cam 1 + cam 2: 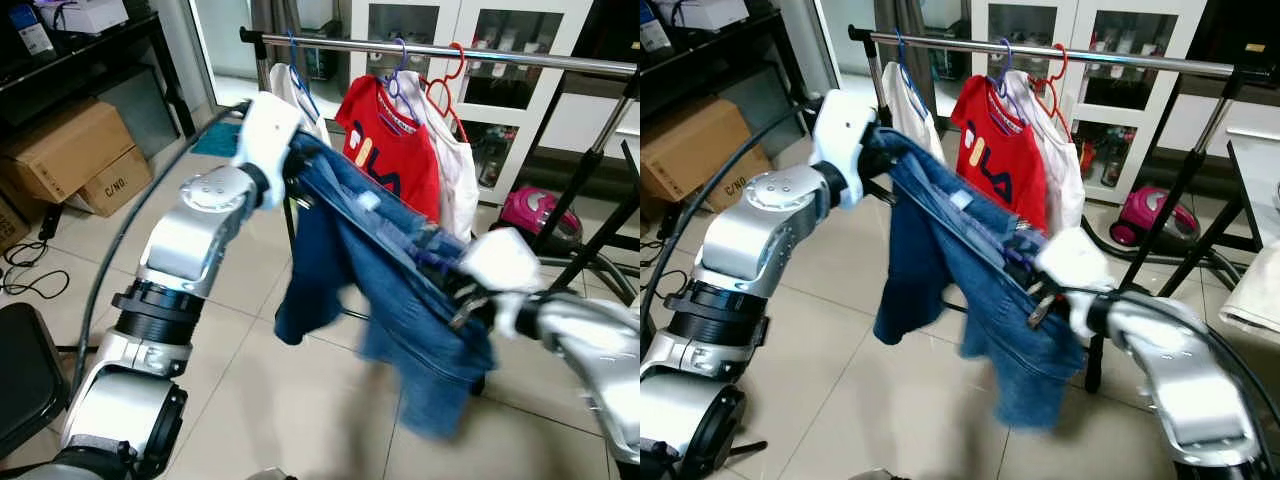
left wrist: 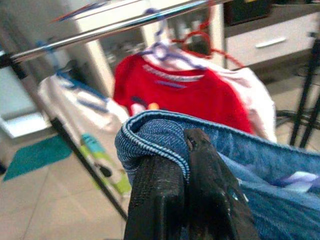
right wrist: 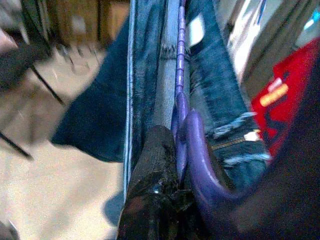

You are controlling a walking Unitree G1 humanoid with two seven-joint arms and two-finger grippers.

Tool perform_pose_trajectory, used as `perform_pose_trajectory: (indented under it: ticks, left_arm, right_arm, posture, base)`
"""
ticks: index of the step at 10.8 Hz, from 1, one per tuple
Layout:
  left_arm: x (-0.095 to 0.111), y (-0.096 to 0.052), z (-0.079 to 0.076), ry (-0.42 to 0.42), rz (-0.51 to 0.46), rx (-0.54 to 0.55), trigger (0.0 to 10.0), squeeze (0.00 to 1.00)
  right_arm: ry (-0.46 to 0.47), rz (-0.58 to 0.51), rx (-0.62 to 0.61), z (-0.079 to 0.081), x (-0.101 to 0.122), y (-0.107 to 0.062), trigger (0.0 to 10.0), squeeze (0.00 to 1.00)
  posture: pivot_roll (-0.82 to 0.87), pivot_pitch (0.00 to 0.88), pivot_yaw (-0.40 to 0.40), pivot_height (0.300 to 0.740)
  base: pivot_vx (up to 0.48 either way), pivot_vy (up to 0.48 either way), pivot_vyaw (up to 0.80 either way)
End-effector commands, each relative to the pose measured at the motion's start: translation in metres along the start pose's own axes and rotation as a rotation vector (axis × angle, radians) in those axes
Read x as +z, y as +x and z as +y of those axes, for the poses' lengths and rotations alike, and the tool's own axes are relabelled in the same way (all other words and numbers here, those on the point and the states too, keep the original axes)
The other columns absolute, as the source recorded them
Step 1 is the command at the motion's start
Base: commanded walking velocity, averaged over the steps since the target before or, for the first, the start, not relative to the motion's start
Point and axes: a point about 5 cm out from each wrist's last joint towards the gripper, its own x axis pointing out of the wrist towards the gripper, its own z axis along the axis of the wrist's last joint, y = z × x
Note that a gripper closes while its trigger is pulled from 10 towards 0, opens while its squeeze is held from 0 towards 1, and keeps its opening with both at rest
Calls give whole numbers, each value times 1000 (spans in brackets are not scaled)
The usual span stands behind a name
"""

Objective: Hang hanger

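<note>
A pair of blue jeans (image 1: 400, 290) hangs on a purple hanger and is held up between my two arms in front of the clothes rail (image 1: 460, 52). My left gripper (image 2: 185, 145) is shut on the folded denim waistband (image 2: 150, 135) at the jeans' upper end, just below the rail. My right gripper (image 3: 172, 145) is lower and to the right, shut on the purple hanger hook (image 3: 197, 165). On the rail hang a red shirt (image 1: 400, 150) and white garments (image 1: 460, 170) on blue, purple and red hangers.
The rail's black slanted legs (image 1: 590, 240) stand at the right, with a pink vacuum (image 1: 535, 210) behind them. Cardboard boxes (image 1: 70, 150) and a black shelf sit at the left. A black seat (image 1: 25, 375) is close to my left side. Cables lie on the tiled floor.
</note>
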Motion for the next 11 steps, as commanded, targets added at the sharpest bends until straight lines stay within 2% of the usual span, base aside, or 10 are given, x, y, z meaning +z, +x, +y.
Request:
perform_pose_trajectory:
  ticks: [1, 2, 3, 4, 5, 6, 7, 9, 10, 11]
  left_arm:
    - [4, -3, 21, 10, -29, 136, 0, 0]
    - [2, -2, 24, 14, -32, 170, 0, 0]
    - [-1, 0, 28, -35, -45, 215, 0, 0]
    - [-10, 3, 26, -105, -31, 208, 0, 0]
    - [-17, 5, 18, -135, -15, 160, 0, 0]
    - [-21, 8, 5, -177, -19, 89, 0, 0]
    - [-23, 8, -15, -211, -35, -32, 0, 0]
    - [-21, 8, -65, -234, -48, -291, 0, 0]
    - [-20, 5, -93, -236, -43, -413, 0, 0]
    - [-20, 3, -97, -242, -42, -412, 0, 0]
  right_arm:
    - [41, -63, 28, 1, 7, -7, 0, 0]
    - [51, -84, 49, 2, 9, -9, 0, 0]
    - [78, -126, 81, 6, 12, -12, 0, 0]
    - [142, -213, 61, 6, 19, -13, 0, 0]
    - [212, -279, -9, 2, 25, -9, 0, 0]
    - [248, -308, -64, 0, 28, -5, 0, 0]
    - [296, -335, -164, -4, 29, 3, 0, 0]
    - [358, -325, -345, -9, 28, 23, 0, 0]
    - [424, -323, -527, -23, 27, 31, 0, 0]
    - [437, -289, -626, -32, 21, 29, 0, 0]
  posture:
    - [-136, 0, 111, 740]
    - [-137, 0, 114, 740]
    - [-140, 0, 116, 740]
    - [-142, 0, 119, 740]
    - [-144, 0, 119, 740]
    - [-143, 0, 118, 740]
    - [-140, 0, 117, 740]
    - [-140, 0, 119, 740]
    - [-140, 0, 119, 740]
    - [-143, 0, 125, 740]
  base:
    - [0, 0, 0]
    - [0, 0, 0]
    - [0, 0, 0]
    - [0, 0, 0]
    - [0, 0, 0]
    - [0, 0, 0]
    - [0, 0, 0]
    - [0, 0, 0]
    - [0, 0, 0]
    - [0, 0, 0]
